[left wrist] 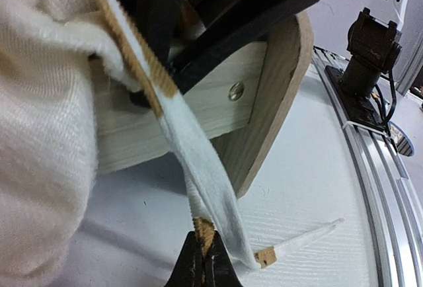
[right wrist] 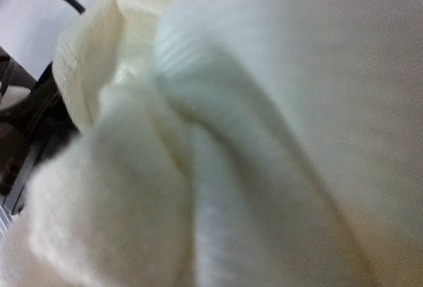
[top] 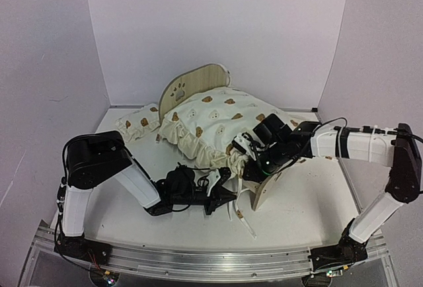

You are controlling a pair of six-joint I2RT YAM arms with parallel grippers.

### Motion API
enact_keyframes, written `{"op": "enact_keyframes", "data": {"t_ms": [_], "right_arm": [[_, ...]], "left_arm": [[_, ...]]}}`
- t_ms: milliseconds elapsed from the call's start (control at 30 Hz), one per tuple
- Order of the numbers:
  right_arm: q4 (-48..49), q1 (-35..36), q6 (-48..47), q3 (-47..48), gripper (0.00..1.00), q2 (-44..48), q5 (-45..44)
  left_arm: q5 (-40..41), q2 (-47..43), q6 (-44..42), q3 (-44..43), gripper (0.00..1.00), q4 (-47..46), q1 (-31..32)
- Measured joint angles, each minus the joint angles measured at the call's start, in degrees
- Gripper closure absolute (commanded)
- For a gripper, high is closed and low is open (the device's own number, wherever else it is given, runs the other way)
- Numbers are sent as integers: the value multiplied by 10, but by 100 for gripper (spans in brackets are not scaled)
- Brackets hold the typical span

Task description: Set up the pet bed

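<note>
The pet bed has its plywood headboard (top: 198, 79) at the back and its footboard (top: 268, 191) (left wrist: 277, 95) at the front. A cream bear-print cushion (top: 218, 122) (right wrist: 264, 102) lies heaped on it. My left gripper (top: 230, 196) (left wrist: 203, 260) is low on the table in front of the footboard. It is shut on the brown tip of a white cushion tie (left wrist: 205, 168). My right gripper (top: 246, 157) (left wrist: 198, 9) is pressed into the cushion's ruffled edge at the foot corner, partly open at the cloth. Cloth fills the right wrist view and hides the fingers.
A small matching bear-print pillow (top: 139, 123) lies at the back left beside the headboard. Another loose tie (left wrist: 310, 234) (top: 246, 222) trails across the white table. The metal rail (left wrist: 390, 181) and the right arm's base (left wrist: 370, 49) mark the near edge.
</note>
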State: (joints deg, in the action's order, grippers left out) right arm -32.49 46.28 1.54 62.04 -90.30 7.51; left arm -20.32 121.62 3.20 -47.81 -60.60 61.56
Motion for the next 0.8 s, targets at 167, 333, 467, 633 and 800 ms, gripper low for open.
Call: {"op": "enact_keyframes", "data": {"t_ms": [167, 333, 467, 633, 800], "right_arm": [[-94, 8, 76, 27, 39, 69, -3], [-209, 15, 126, 75, 33, 172, 3], [-263, 62, 157, 58, 31, 237, -1], [-156, 199, 196, -73, 30, 266, -7], [-17, 269, 202, -210, 31, 205, -116]], "left_arm": [[-5, -28, 11, 22, 100, 54, 0], [-12, -59, 18, 27, 100, 135, 0], [-31, -100, 30, 27, 100, 202, 0], [-41, -139, 47, 37, 100, 228, 0], [-42, -142, 67, 37, 100, 242, 0]]}}
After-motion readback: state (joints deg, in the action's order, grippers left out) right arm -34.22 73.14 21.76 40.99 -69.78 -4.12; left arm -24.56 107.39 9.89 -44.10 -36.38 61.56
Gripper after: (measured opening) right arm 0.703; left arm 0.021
